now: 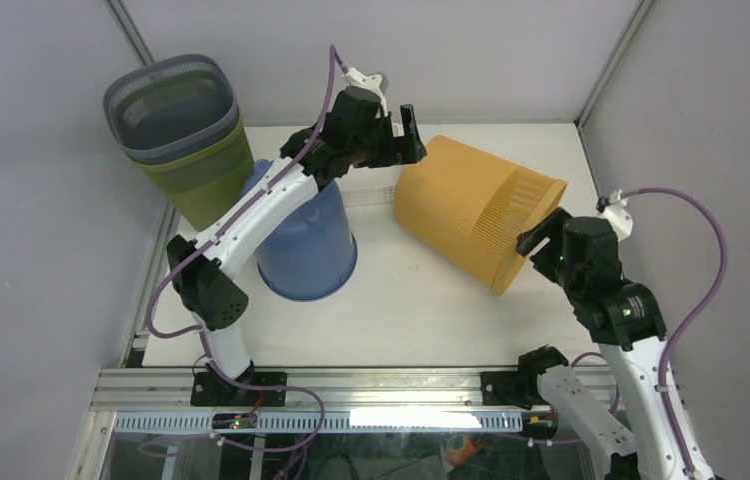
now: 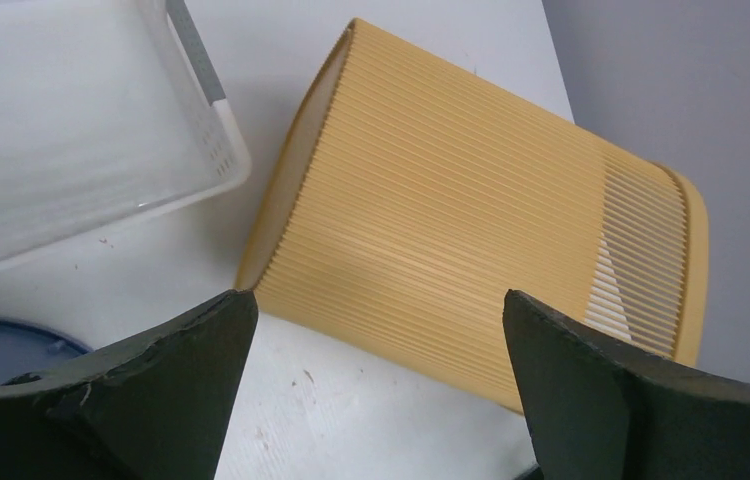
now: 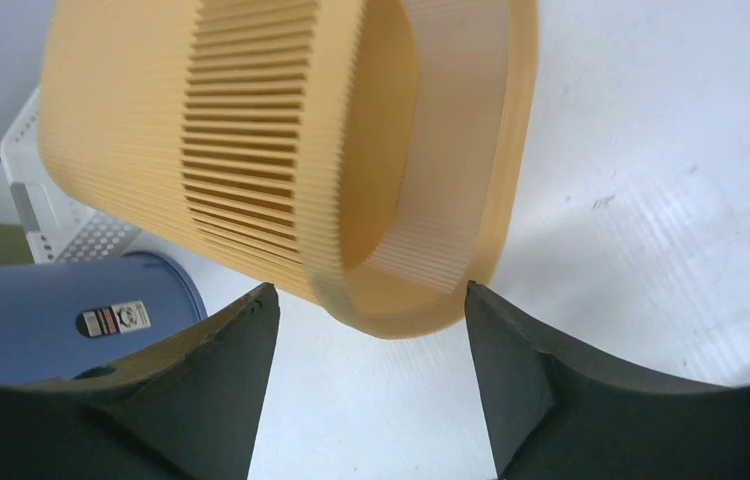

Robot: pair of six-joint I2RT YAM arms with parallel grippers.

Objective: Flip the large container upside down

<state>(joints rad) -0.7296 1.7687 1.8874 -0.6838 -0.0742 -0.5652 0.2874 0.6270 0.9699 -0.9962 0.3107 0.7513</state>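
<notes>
Yellow container lies on its side, centre frame. Left gripper wide open, empty. Right gripper parted at its rim, empty.

L+R end effectors: jaws wide

A large yellow ribbed container lies on its side on the white desk, its closed base toward the back left and its open, slotted mouth toward the front right. The left gripper hangs just beside the base end, and the right gripper sits at the near part of the mouth's rim, though contact cannot be told from here. Left of the container a blue bin stands mouth down under the left arm, and in the back left corner a grey mesh basket is nested in a green one.
</notes>
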